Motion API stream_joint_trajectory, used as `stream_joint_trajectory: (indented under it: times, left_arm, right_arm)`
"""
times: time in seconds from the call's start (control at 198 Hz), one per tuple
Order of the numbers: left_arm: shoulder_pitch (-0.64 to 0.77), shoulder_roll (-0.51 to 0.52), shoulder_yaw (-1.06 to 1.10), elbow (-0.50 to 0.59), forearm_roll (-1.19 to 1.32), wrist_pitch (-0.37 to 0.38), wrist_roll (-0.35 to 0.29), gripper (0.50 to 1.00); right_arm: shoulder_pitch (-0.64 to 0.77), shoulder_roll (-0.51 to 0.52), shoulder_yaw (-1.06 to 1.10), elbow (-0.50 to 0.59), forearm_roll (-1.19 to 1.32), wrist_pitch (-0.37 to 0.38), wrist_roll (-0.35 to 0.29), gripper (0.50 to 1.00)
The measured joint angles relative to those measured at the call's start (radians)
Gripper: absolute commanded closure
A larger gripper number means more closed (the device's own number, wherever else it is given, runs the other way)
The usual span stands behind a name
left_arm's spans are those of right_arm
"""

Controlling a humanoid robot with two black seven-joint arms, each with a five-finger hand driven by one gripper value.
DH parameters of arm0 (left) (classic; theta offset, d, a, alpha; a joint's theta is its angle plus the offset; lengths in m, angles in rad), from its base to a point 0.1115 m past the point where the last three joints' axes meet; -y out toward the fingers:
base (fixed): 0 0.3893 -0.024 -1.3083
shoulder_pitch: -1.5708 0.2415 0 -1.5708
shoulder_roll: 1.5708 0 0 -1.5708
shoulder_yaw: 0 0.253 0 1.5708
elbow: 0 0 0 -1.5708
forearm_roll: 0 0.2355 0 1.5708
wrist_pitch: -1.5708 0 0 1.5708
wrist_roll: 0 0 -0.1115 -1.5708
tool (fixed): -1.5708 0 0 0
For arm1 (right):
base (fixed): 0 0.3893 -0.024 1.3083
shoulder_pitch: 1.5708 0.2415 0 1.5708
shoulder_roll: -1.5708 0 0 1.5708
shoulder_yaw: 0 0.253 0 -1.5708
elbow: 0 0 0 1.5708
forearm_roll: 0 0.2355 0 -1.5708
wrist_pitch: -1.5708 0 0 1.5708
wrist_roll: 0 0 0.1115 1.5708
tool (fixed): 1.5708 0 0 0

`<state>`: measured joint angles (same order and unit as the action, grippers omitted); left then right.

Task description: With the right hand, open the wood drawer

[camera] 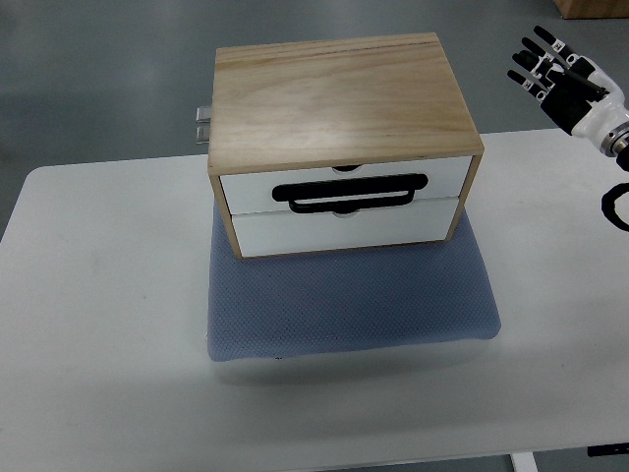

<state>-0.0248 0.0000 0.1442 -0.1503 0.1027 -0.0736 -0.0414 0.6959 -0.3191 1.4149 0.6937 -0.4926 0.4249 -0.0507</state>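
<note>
A light wood box (339,98) with two white drawer fronts stands on a blue-grey mat (354,305). The upper drawer (344,183) and the lower drawer (344,228) both sit flush and closed. A black loop handle (351,193) lies across the seam between them. My right hand (552,74) hovers high at the upper right, well to the right of the box and touching nothing. Its fingers (531,61) are spread and point up-left.
The white table (98,295) carries the mat and box. Its far edge runs behind the box, with grey floor beyond. A small metal fitting (202,125) sticks out of the box's left side. A black cable loop (617,205) shows at the right edge.
</note>
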Motion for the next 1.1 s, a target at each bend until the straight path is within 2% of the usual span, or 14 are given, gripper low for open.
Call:
stream_joint_trajectory:
  times: [0.121,0.227,0.409,0.575,0.777,0.918,1.1]
  left_arm:
    - [0.000,0.000,0.000,0.000,0.000,0.000,0.000,0.500]
    - [0.000,0.000,0.000,0.000,0.000,0.000,0.000,0.500]
    - [0.000,0.000,0.000,0.000,0.000,0.000,0.000,0.500]
    - [0.000,0.000,0.000,0.000,0.000,0.000,0.000,0.500]
    - [0.000,0.000,0.000,0.000,0.000,0.000,0.000,0.500]
    - [0.000,0.000,0.000,0.000,0.000,0.000,0.000,0.500]
    - [0.000,0.000,0.000,0.000,0.000,0.000,0.000,0.500]
  right_arm:
    - [0.001,-0.011,-0.014,0.001,0.001,0.028,0.001,0.566]
    - [0.003,-0.073,-0.082,0.002,0.008,0.038,0.012,0.566]
    - [0.079,-0.209,-0.336,0.008,0.086,0.041,0.139,0.566]
    - [0.235,-0.369,-0.724,0.043,0.251,0.065,0.254,0.568]
    - [0.463,-0.454,-1.089,0.127,0.327,0.103,0.324,0.568]
    - [0.605,-0.488,-1.254,0.205,0.329,0.169,0.342,0.568]
    - [0.764,-0.500,-1.413,0.334,0.291,0.186,0.342,0.568]
